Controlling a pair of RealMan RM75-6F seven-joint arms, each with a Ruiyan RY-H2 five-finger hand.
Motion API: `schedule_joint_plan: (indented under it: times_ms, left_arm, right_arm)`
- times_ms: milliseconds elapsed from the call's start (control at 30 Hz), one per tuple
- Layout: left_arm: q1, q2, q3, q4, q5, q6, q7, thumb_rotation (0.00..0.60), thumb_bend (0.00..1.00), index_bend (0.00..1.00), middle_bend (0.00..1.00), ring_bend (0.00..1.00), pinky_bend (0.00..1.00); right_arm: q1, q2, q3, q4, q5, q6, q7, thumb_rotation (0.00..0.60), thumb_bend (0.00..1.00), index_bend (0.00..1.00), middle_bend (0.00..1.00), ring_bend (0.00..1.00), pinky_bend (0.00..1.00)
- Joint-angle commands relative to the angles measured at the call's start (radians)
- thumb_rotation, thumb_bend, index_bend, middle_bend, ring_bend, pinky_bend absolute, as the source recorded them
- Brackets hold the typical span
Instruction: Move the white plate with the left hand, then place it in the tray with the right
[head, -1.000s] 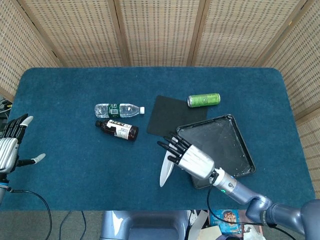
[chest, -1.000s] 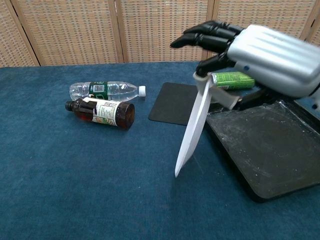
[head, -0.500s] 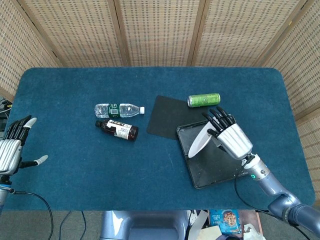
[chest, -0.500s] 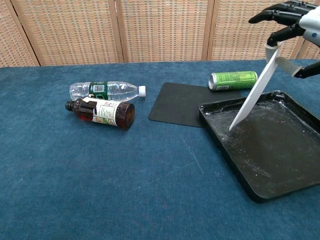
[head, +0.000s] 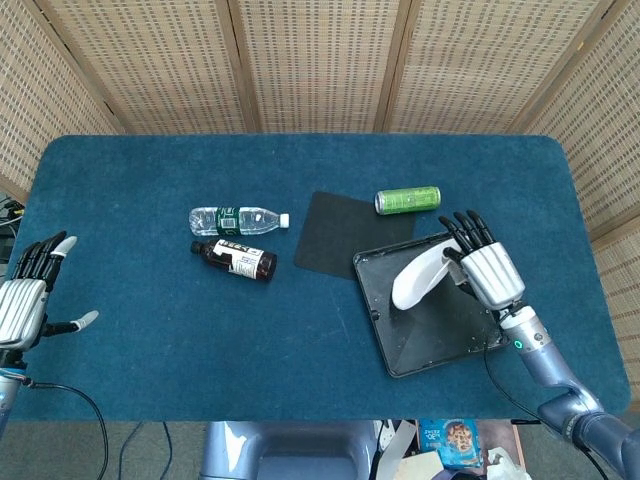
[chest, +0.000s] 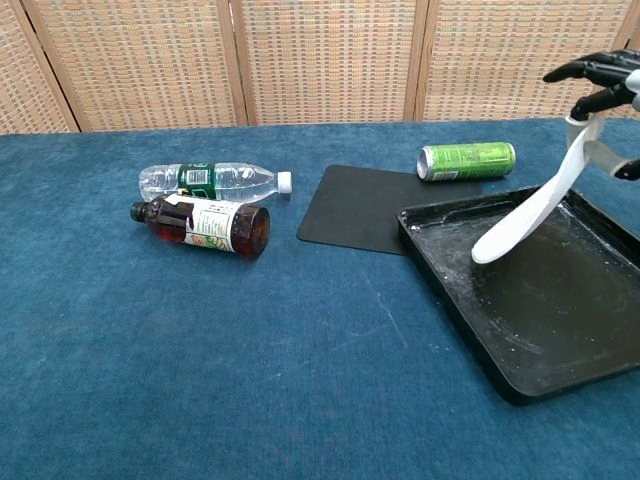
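Note:
The white plate (head: 418, 276) (chest: 530, 209) hangs tilted over the black tray (head: 440, 325) (chest: 560, 320), its low edge near the tray's floor. My right hand (head: 487, 268) (chest: 606, 78) holds the plate by its upper rim, above the tray's far right side. My left hand (head: 28, 296) is at the table's left edge, fingers spread and holding nothing; the chest view does not show it.
A clear water bottle (head: 236, 219) (chest: 212, 181) and a brown bottle (head: 235, 259) (chest: 206, 224) lie left of centre. A black mat (head: 335, 232) (chest: 355, 207) lies beside the tray. A green can (head: 407, 200) (chest: 466, 159) lies behind the tray.
My right hand carried the plate rightward from the table's front to over the tray, and has lowered and tilted it flatter. My left hand drifted slightly down.

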Motion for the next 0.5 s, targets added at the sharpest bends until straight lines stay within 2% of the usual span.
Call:
schedule_joint_plan:
  times_ms: [33, 100, 167, 333, 500]
  left_arm:
    - [-0.001, -0.003, -0.001, 0.003, -0.005, -0.004, 0.005, 0.6, 0.0, 0.0, 0.0, 0.0, 0.0]
    - [-0.001, -0.004, -0.002, 0.003, -0.006, -0.004, 0.01, 0.6, 0.0, 0.0, 0.0, 0.0, 0.0]
    - [0.0, -0.005, -0.002, 0.002, -0.006, -0.002, 0.013, 0.6, 0.0, 0.0, 0.0, 0.0, 0.0]
    - [0.002, -0.005, -0.001, -0.002, -0.004, 0.0, 0.016, 0.6, 0.0, 0.0, 0.0, 0.0, 0.0]
    - [0.004, -0.005, 0.0, -0.005, 0.002, 0.004, 0.019, 0.6, 0.0, 0.0, 0.0, 0.0, 0.0]
  right_arm:
    - [-0.043, 0.053, -0.052, -0.02, -0.013, -0.015, 0.009, 0.6, 0.44, 0.28, 0.06, 0.0, 0.0]
    - [-0.054, 0.086, -0.066, -0.059, -0.019, -0.022, -0.008, 0.6, 0.37, 0.1, 0.01, 0.0, 0.0]
    - [-0.066, 0.123, -0.082, -0.109, -0.024, -0.031, -0.046, 0.6, 0.31, 0.02, 0.0, 0.0, 0.0]
    - [-0.086, 0.185, -0.119, -0.21, -0.043, -0.054, -0.118, 0.6, 0.19, 0.0, 0.0, 0.0, 0.0]
    - [-0.114, 0.25, -0.157, -0.323, -0.058, -0.079, -0.221, 0.6, 0.02, 0.0, 0.0, 0.0, 0.0]
